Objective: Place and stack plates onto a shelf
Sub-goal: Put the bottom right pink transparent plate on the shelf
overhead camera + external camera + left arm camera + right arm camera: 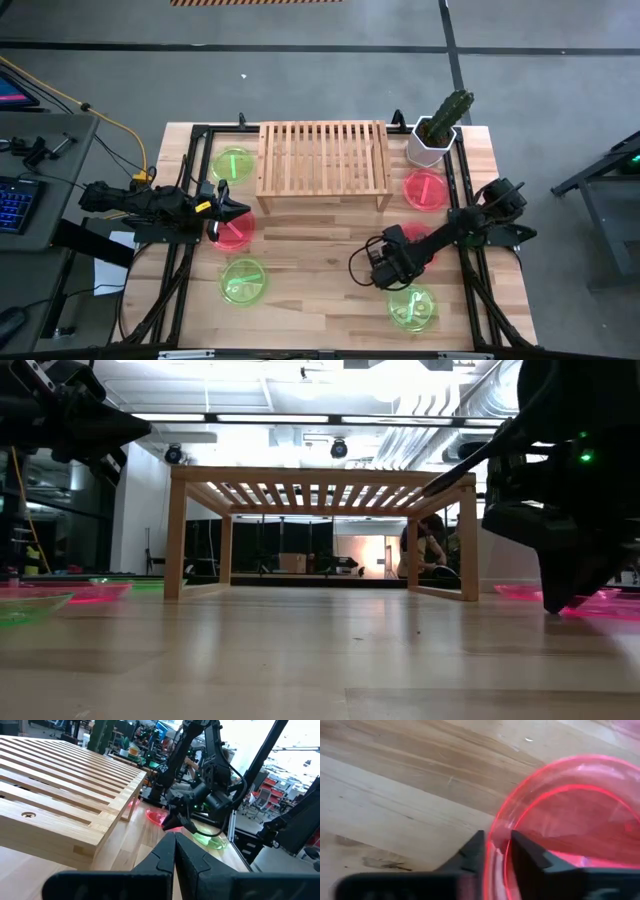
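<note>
The light-wood shelf (323, 158) stands at the table's far middle. Six plates lie on the table: green (232, 163), pink (230, 234) and green (243, 281) on the left, and pink (425, 190), pink (420, 236) and green (411, 308) on the right. My left gripper (236, 208) is shut and empty. It hangs above the left pink plate, and the left wrist view (174, 851) shows it facing the shelf's corner. My right gripper (385, 264) is low over the right-middle pink plate (570, 820) and closing on its rim. My right gripper straddles the pink plate's rim (496, 826) on the side toward the table's left and near edges. One finger (472, 851) is outside the rim and the other (530, 852) is inside the bowl. The fingers slant down from above. The plate seems to lie on the table.
A white pot with a green cactus-like plant (437, 135) stands at the shelf's right end. Black frame rails (190, 250) run along the table's left and right sides. Bare planks (310, 270) lie in front of the shelf between the two arms.
</note>
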Controlling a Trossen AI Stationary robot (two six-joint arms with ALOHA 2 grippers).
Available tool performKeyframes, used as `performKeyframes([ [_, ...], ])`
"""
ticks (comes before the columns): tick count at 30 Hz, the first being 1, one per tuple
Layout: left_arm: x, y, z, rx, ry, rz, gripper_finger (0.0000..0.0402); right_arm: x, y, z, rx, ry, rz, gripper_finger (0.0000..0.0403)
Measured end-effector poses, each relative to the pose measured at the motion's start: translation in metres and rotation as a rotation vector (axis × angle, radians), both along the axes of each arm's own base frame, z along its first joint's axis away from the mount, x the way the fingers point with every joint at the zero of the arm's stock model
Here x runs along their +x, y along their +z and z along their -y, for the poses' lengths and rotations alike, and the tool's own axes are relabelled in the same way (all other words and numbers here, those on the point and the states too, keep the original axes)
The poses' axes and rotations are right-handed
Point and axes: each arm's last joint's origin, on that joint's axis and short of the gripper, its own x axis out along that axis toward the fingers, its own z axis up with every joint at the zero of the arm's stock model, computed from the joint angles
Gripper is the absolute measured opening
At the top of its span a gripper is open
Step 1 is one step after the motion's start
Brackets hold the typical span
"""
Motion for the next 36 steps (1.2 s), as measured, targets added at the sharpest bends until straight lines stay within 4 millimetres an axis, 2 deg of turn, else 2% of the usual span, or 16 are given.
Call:
performKeyframes([
  [1,0.0,0.0,0.0,0.0,0.0,0.0,0.0,0.0,0.0,0.0,-0.001,0.0,-0.003,0.003],
  [3,0.0,0.0,0.0,0.0,0.0,0.0,0.0,-0.002,0.0,0.001,-0.006,0.001,-0.018,0.001],
  [8,0.0,0.0,0.0,0.0,0.0,0.0,0.0,-0.001,0.004,-0.002,0.022,-0.006,-0.054,0.0004],
  [18,0.0,0.0,0.0,0.0,0.0,0.0,0.0,0.021,0.043,-0.016,0.035,0.171,-0.07,0.0],
  [23,0.0,0.0,0.0,0.0,0.0,0.0,0.0,0.023,0.059,-0.02,0.057,0.254,-0.059,0.0],
  [28,0.0,0.0,0.0,0.0,0.0,0.0,0.0,0.009,0.091,-0.02,0.093,0.332,0.014,0.0],
  [36,0.0,0.0,0.0,0.0,0.0,0.0,0.0,-0.029,0.157,-0.009,0.201,0.45,0.217,0.0],
])
